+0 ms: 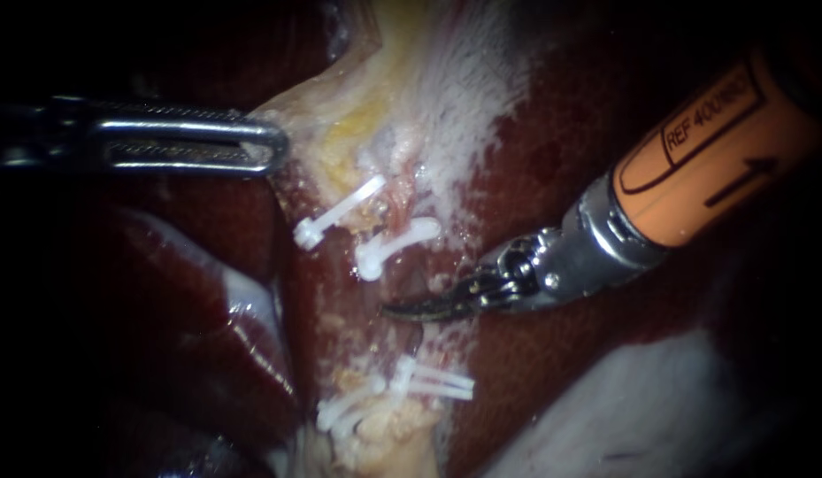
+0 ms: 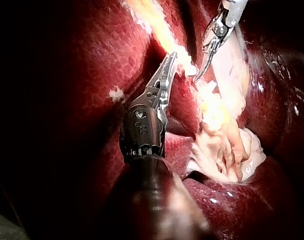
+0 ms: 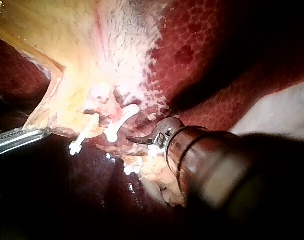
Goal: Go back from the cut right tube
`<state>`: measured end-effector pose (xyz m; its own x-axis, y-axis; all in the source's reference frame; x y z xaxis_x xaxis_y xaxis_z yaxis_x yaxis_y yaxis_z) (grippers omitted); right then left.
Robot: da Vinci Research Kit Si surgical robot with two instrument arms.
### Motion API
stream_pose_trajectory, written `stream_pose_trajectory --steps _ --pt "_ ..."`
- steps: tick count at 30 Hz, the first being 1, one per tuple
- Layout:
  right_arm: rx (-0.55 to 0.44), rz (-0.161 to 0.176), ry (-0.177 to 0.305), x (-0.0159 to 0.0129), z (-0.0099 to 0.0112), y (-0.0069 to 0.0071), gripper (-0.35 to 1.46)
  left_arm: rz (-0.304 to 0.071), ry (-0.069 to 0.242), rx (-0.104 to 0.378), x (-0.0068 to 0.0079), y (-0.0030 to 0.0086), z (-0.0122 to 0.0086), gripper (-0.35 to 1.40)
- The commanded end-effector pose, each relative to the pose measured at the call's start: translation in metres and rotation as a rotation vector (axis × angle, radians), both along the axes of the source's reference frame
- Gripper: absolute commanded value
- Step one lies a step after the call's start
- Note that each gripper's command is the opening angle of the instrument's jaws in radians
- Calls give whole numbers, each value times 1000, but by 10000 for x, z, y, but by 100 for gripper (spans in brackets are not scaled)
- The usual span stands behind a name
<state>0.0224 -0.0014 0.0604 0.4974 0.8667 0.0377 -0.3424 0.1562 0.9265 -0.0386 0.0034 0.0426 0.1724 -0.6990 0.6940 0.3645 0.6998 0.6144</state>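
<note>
Your right instrument (image 1: pixel 400 310) comes in from the upper right. Its hand, a pair of dark curved blades, lies together and holds nothing. The blade tips sit in the dark gap of the cut right tube (image 1: pixel 412 211), between the upper clip (image 1: pixel 397 243) on the tube's upper stump and the lower clips (image 1: pixel 433 382) on the stump below. The tips touch neither clip. A second white clip (image 1: pixel 335 214) lies just left of the upper one.

Your left instrument (image 1: pixel 273 146) reaches in from the left. Its slotted hand is clamped on the corner of the pale yellow tissue flap (image 1: pixel 357 106), and the flap's edge is drawn out to a point at the tip. Dark red liver (image 1: pixel 534 372) lies around and under both instruments.
</note>
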Motion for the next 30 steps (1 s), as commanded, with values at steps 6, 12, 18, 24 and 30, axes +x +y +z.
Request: stream_pose_trajectory --steps 6,12,18,24,30 --pt "-21 9 2 0 1 2 10 0 0 -1 0 0 0 -25" --pt "-36 4 10 -1 1 2 34 0 0 -1 0 -1 1 -25" --pt "-48 5 14 -3 1 1 59 0 0 -1 0 -1 2 -25" --pt "-56 9 15 -3 1 1 78 0 0 -1 0 -1 2 -25" --pt "-57 8 16 -11 0 0 91 1 0 -2 1 -1 3 -25"
